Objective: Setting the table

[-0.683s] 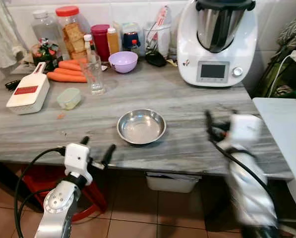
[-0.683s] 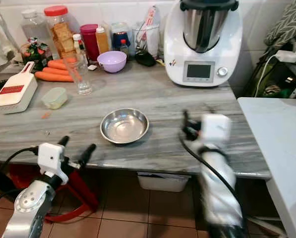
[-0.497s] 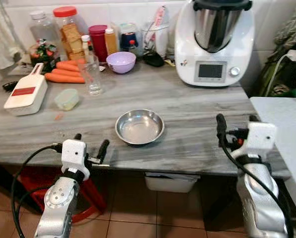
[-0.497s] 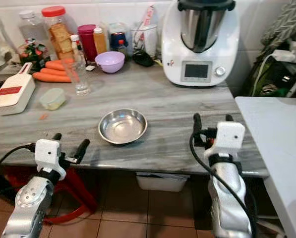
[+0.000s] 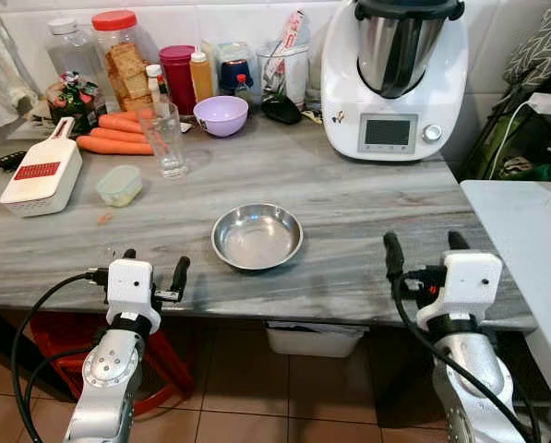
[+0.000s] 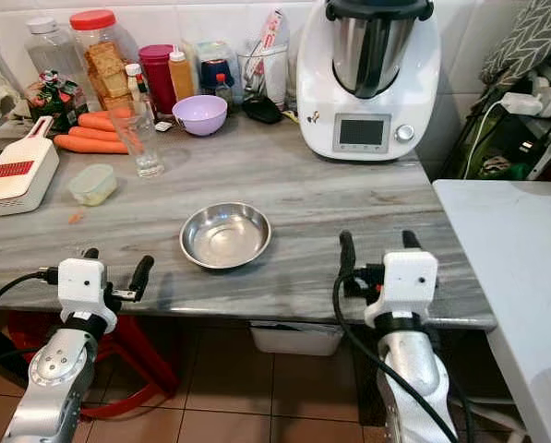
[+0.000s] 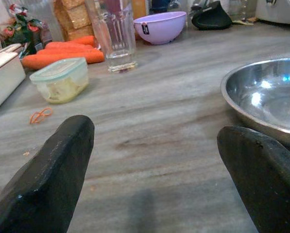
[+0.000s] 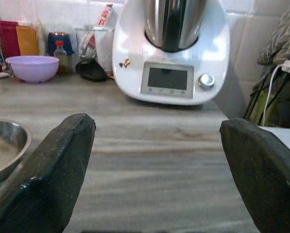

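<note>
A home kitchen is shown. A grey stone-look counter (image 5: pixel 349 198) is set against a white tiled wall (image 5: pixel 257 18). At the upper left of the frame, carrots (image 5: pixel 118 134), a biscuit jar (image 5: pixel 120 51), bottles and a white grater (image 5: pixel 42 175) are gathered. A white cooking machine (image 5: pixel 395 78) stands at the upper right. Terracotta floor tiles (image 5: pixel 284 397) are seen below.
</note>
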`<state>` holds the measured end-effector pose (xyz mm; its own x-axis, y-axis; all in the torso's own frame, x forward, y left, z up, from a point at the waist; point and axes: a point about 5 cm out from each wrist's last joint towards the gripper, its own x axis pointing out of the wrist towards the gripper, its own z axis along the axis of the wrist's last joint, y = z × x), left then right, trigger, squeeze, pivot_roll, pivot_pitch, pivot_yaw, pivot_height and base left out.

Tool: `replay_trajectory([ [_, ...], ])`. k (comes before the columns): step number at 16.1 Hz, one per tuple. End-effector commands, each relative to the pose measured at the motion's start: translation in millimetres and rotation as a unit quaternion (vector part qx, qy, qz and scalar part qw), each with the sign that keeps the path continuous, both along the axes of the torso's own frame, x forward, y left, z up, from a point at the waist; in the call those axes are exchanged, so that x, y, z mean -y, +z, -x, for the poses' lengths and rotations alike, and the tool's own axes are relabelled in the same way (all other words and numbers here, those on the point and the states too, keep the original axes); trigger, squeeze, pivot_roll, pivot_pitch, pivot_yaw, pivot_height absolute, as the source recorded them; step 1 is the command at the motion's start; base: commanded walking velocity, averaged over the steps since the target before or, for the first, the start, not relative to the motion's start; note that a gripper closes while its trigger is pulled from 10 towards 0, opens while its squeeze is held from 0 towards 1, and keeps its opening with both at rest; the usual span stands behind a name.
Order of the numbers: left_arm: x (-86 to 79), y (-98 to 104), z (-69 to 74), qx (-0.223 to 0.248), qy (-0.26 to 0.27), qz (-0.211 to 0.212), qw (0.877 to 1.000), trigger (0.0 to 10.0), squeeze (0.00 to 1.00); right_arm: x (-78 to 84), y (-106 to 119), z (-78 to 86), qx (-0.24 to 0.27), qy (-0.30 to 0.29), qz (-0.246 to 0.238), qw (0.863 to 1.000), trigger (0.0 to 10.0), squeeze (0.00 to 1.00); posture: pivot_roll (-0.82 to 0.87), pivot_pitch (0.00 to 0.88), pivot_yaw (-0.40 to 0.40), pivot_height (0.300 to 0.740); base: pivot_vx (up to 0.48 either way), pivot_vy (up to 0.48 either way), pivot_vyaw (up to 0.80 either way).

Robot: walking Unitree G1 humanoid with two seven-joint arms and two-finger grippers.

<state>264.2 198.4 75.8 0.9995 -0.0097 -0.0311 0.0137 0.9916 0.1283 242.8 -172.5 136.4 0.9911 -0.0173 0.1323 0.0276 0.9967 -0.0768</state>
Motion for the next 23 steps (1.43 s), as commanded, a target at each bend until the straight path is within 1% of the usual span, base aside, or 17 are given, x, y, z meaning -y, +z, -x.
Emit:
replay_trajectory([
  [1,-1.5,2.0,-0.1,0.001,0.008,-0.006,1.000,10.0,0.00,0.3,6.1,0.8,0.009,-0.002,0.000,1.000,10.0,0.00,-0.01,0.000,0.039,0.740,0.000,0.000,-0.51],
  [4,-1.2,0.9,-0.2,-0.003,0.012,-0.012,1.000,10.0,0.00,1.8,5.6,1.6,0.006,-0.004,0.001,1.000,10.0,0.00,-0.02,0.000,0.042,0.740,0.000,0.000,-0.69],
  [6,-0.4,0.4,-0.6,-0.004,0.011,-0.012,1.000,10.0,0.00,1.0,5.1,2.9,0.003,-0.005,-0.002,1.000,10.0,0.00,-0.02,0.000,0.043,0.740,-0.274,0.000,0.00],
  [8,-0.3,0.6,-1.2,-0.005,0.011,-0.013,1.000,10.0,0.00,1.9,5.2,3.8,0.001,-0.018,0.011,1.000,10.0,0.00,-0.02,0.000,0.046,0.740,-0.287,0.000,0.00],
  [10,-0.6,1.1,-2.1,-0.005,0.011,-0.015,1.000,10.0,0.00,3.8,4.6,3.6,-0.003,-0.026,0.001,1.000,10.0,0.00,-0.02,0.000,0.052,0.740,-0.289,0.000,0.00],
  [11,-0.7,1.3,-2.4,-0.005,0.010,-0.015,1.000,10.0,0.00,4.4,3.9,3.1,-0.006,-0.028,0.003,1.000,10.0,0.00,-0.02,0.000,0.052,0.740,-0.311,0.000,0.00],
  [12,-1.0,1.7,-3.1,-0.005,0.010,-0.017,1.000,10.0,0.00,4.9,3.7,2.3,-0.004,-0.036,0.019,0.999,10.0,0.00,-0.02,0.000,0.054,0.740,-0.326,0.000,0.00],
  [16,-0.9,1.1,-3.3,-0.006,0.010,-0.018,1.000,10.0,0.00,2.4,4.7,3.2,-0.002,-0.020,-0.013,1.000,10.0,0.00,-0.02,0.000,0.052,0.740,-0.324,0.000,0.00],
  [19,0.0,0.9,-3.6,-0.006,0.008,-0.018,1.000,10.0,0.00,4.3,2.2,1.4,-0.013,-0.027,-0.011,1.000,10.0,0.00,-0.02,0.000,0.052,0.740,-0.325,0.000,0.00],
  [21,0.0,0.8,-3.4,-0.006,0.008,-0.018,1.000,10.0,0.00,4.2,0.7,1.1,-0.014,-0.031,0.017,0.999,10.0,0.00,-0.02,0.000,0.052,0.740,-0.324,0.000,0.00],
  [23,0.2,0.4,-3.5,-0.007,0.008,-0.018,1.000,10.0,0.00,1.8,-0.4,1.9,-0.012,-0.015,0.008,1.000,10.0,0.00,-0.02,0.000,0.053,0.740,-0.324,0.000,0.00],
])
